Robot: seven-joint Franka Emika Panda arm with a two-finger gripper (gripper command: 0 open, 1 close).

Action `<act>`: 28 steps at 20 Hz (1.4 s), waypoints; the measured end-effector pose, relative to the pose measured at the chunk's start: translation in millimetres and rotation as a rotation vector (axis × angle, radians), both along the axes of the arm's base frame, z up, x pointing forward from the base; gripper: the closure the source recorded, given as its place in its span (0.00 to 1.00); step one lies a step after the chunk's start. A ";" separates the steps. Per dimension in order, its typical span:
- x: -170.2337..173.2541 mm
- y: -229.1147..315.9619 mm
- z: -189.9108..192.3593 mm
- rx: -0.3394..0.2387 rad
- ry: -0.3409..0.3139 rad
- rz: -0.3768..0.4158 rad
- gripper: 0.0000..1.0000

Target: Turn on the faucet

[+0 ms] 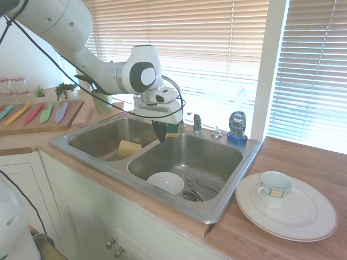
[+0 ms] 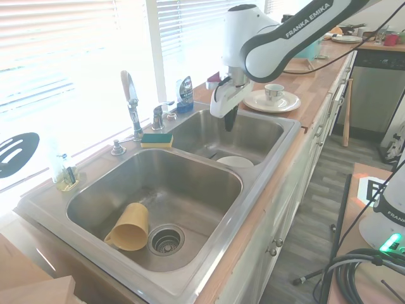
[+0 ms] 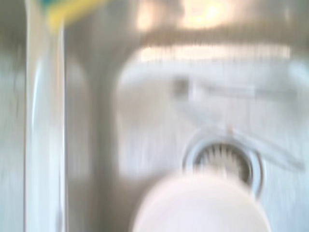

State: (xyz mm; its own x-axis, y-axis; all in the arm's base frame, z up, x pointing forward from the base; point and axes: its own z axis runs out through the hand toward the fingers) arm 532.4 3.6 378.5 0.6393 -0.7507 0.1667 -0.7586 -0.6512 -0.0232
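The faucet [image 2: 130,95] stands on the sink's back ledge by the window, a chrome spout with a short lever handle [image 2: 158,116] beside it. In the first exterior view the handle [image 1: 197,123] shows; the arm's hand hides part of the spout. My gripper [image 2: 229,121] hangs fingers-down over the basin that holds a white bowl, in front of the faucet and apart from it. Its dark fingers [image 1: 160,131] look shut, with nothing between them. The wrist view is blurred and shows the basin floor.
A white bowl [image 1: 166,182] and cutlery [image 1: 198,184] lie near the drain [image 3: 222,159]. A yellow cup [image 2: 130,227] lies in the other basin. A sponge [image 2: 156,139], soap bottle [image 1: 237,126] and plate with mug [image 1: 286,206] are nearby.
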 end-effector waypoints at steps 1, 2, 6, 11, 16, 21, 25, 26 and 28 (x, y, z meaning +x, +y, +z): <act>14.9 2.3 0.0 0.000 -0.005 0.000 1.00; 29.1 4.3 0.4 -0.002 -0.009 -0.003 1.00; 83.8 8.6 9.6 -0.026 -0.037 -0.015 1.00; 132.2 5.9 21.7 -0.046 -0.051 -0.033 1.00; 155.5 7.4 18.3 -0.048 -0.055 -0.040 1.00; 163.6 7.1 18.7 -0.047 -0.057 -0.047 1.00; 169.4 8.6 21.9 -0.049 -0.124 -0.036 1.00; 171.3 9.4 23.1 -0.054 -0.150 -0.034 1.00; 173.6 10.5 24.0 -0.083 -0.202 -0.046 1.00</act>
